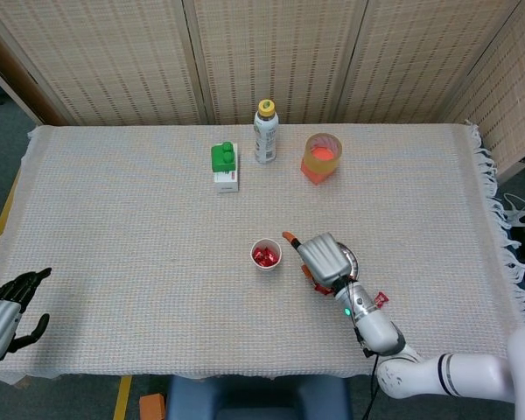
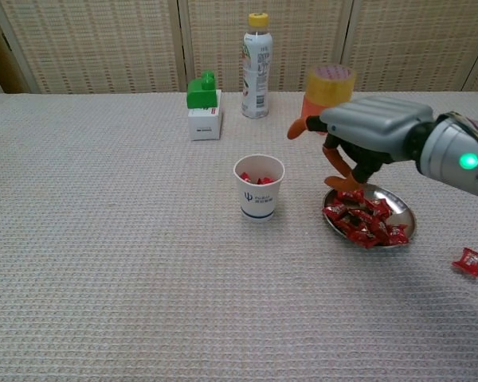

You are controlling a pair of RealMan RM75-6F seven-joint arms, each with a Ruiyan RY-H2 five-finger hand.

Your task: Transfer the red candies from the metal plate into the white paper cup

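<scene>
The white paper cup (image 1: 266,255) (image 2: 259,187) stands mid-table with a few red candies inside. To its right lies the metal plate (image 2: 407,216), piled with red candies (image 2: 363,220); in the head view the hand hides most of it, leaving only a bit of rim (image 1: 353,260). My right hand (image 1: 324,258) (image 2: 368,137) hovers over the plate's left side, one finger stuck out to the left and the thumb low just above the pile, holding nothing. My left hand (image 1: 3,308) hovers at the table's near left edge, fingers apart and empty.
One stray red candy (image 1: 379,300) (image 2: 471,261) lies on the cloth right of the plate. At the back stand a bottle (image 1: 264,131) (image 2: 256,56), a green-and-white box (image 1: 225,167) (image 2: 203,107) and an orange block with a roll of tape on top.
</scene>
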